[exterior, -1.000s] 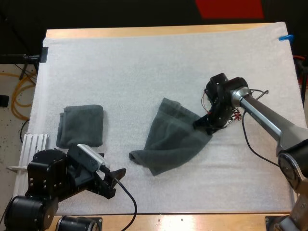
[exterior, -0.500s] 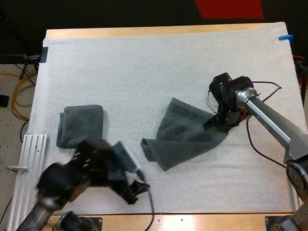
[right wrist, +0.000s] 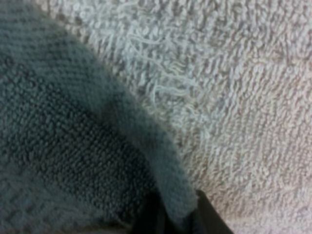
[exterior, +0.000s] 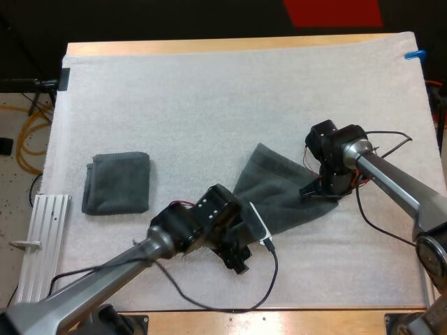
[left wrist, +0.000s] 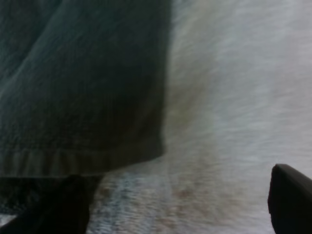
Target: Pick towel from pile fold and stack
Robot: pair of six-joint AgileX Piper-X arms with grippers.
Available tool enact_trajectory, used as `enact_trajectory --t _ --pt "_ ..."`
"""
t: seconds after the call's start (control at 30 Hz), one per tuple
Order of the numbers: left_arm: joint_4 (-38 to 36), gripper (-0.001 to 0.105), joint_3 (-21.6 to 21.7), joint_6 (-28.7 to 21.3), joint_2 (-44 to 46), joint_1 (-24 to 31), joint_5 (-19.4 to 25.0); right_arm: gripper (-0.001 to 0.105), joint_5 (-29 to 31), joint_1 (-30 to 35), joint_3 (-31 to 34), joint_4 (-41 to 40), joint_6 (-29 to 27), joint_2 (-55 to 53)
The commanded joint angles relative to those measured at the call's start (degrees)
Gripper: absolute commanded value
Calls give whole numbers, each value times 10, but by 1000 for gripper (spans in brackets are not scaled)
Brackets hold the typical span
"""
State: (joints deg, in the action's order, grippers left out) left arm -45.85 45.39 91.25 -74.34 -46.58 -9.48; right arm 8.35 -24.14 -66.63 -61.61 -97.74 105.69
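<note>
Towel [exterior: 279, 199] lies loose on the white mat [exterior: 209, 105], right of the middle. The right tool [exterior: 320, 191] pinches its right corner. The left tool [left wrist: 175, 195] hangs at its near edge, fingers spread apart, holding nothing. A folded towel [exterior: 116, 183] lies well apart on the left.

A second ago the left end effector [exterior: 236, 257] sat in the lower left corner of the high view. It has since swung out to the lower middle of the frame and now hangs at the near left corner of the loose towel [exterior: 279, 199], its fingers [left wrist: 291, 201] spread apart with the hemmed edge just ahead of them. The right end effector [exterior: 320, 192], pinching the towel's right corner, has dragged it rightward and slightly lower, so the cloth lies farther right than before.
</note>
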Motion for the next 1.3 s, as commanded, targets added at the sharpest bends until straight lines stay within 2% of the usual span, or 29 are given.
enact_trajectory --t 0.0,0.3,0.4,0.5,0.73,0.83,1.07,1.17,1.27 --pt "7 72 2 1 -16 -2 16 0 6 0 5 7 2 -4" --pt "41 71 9 -3 -121 -2 12 0 5 0 5 11 0 -14" --pt "40 71 29 -3 -150 -2 7 0 5 0 5 11 -2 -17" --pt "35 71 52 -3 -174 -2 -18 0 5 0 5 11 -2 -18" --pt "10 68 88 -1 -200 -2 -23 0 5 0 5 6 -12 -20" --pt "5 63 88 -1 -202 -2 -23 0 5 0 5 7 -13 -20" --pt "1 33 88 -1 -225 -2 -23 0 5 0 5 1 -13 -20" --pt "1 26 88 -1 -234 -2 -27 0 5 0 5 -2 -14 -20" --pt "1 23 88 -1 -235 -2 -43 0 5 0 5 -2 -14 -20"
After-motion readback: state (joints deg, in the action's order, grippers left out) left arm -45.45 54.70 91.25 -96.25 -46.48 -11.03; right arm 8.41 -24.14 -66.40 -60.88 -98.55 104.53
